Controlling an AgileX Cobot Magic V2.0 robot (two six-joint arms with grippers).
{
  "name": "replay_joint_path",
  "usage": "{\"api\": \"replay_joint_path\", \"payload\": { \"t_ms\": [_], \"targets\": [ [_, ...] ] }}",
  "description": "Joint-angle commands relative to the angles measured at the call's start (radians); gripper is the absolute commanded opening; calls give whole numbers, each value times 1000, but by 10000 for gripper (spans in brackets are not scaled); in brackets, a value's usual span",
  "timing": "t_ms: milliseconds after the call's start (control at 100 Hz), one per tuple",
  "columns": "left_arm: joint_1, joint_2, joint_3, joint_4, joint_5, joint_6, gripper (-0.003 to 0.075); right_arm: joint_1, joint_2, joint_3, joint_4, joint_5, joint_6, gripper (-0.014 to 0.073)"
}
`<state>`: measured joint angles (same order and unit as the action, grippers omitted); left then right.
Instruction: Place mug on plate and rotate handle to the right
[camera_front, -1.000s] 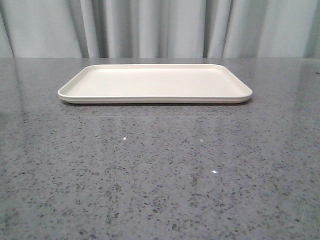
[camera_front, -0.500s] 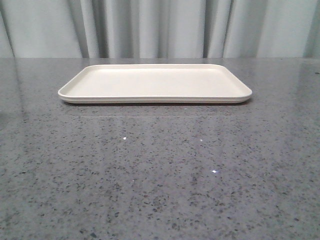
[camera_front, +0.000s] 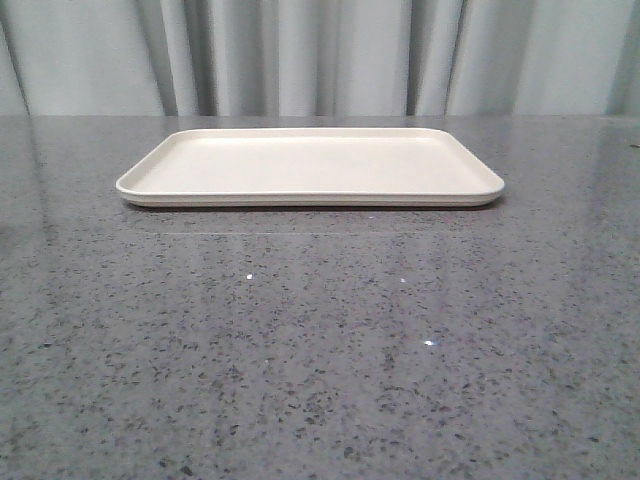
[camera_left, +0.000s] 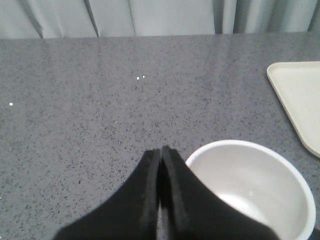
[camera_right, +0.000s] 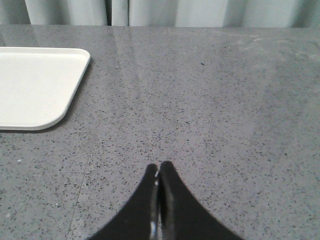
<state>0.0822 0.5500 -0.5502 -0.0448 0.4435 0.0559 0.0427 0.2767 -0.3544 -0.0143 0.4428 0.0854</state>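
Observation:
The plate (camera_front: 310, 165), a flat cream-white rectangular tray with a low rim, lies empty on the grey speckled table at the back centre. Its corner shows in the left wrist view (camera_left: 297, 100) and in the right wrist view (camera_right: 35, 87). The white mug (camera_left: 252, 187) shows only in the left wrist view, upright and seen from above, empty, right beside my left gripper (camera_left: 160, 152). The handle and the face print are hidden. The left gripper is shut and holds nothing. My right gripper (camera_right: 159, 167) is shut and empty over bare table beside the plate. Neither gripper shows in the front view.
The grey speckled stone table (camera_front: 320, 350) stretches from the plate to the front edge. Pale curtains (camera_front: 320, 55) hang behind the table's far edge.

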Motion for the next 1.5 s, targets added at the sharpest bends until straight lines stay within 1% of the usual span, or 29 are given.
{"api": "replay_joint_path", "payload": {
  "t_ms": [0, 60, 90, 110, 160, 210, 260, 320, 430, 480, 600, 650, 740, 940, 1090, 1180, 1250, 1370, 1490],
  "targets": [
    [-5, 36, -51, -12, -31, -2, 21, 0, 18, -30, -6, -80, -4, -60],
    [-5, 63, -67, -12, -10, 0, 96, 0, 18, -30, -7, -80, -4, -60],
    [-5, 74, -76, -12, -3, 0, 158, 0, 18, -30, -7, -80, -4, -60],
    [-5, 83, -82, -12, 0, 0, 184, 0, 18, -30, -7, -80, -4, -60],
    [-5, 103, -97, -16, 9, 0, 293, 0, 18, -30, -7, -80, -4, -60],
    [-5, 121, -115, -24, 23, 0, 376, 0, 18, -30, -7, -80, -4, -60],
    [-5, 140, -137, -39, 47, 0, 430, 0, 18, -30, -7, -80, -4, -60],
    [-5, 166, -168, -55, 83, 0, 456, 0, 18, -30, -7, -80, -4, -60],
    [-5, 220, -221, -57, 165, 0, 454, 0, 21, -38, -7, -68, -4, -36],
    [-5, 243, -245, -59, 202, 0, 454, 0, 25, -44, -7, -63, -4, 5],
    [-5, 295, -298, -64, 279, 0, 454, 0, 51, -66, -7, -20, -4, 157],
    [-5, 314, -315, -72, 301, 0, 454, 0, 63, -77, -7, 0, -4, 207],
    [-5, 343, -334, -80, 320, 5, 454, 0, 91, -103, -7, 32, -4, 258],
    [-5, 409, -343, -121, 358, 26, 453, 0, 171, -176, -6, 81, -4, 258],
    [-5, 456, -343, -120, 367, 26, 452, 0, 199, -217, -6, 80, -4, 258],
    [-5, 483, -343, -120, 374, 26, 433, 0, 199, -223, -6, 74, -4, 258],
    [-5, 497, -343, -120, 374, 26, 402, 0, 199, -223, -6, 74, -4, 258],
    [-5, 512, -343, -120, 374, 26, 317, 0, 199, -223, -4, 76, -4, 256],
    [-5, 516, -343, -120, 374, 26, 191, 0, 199, -223, -4, 79, -4, 256]
  ]
}}
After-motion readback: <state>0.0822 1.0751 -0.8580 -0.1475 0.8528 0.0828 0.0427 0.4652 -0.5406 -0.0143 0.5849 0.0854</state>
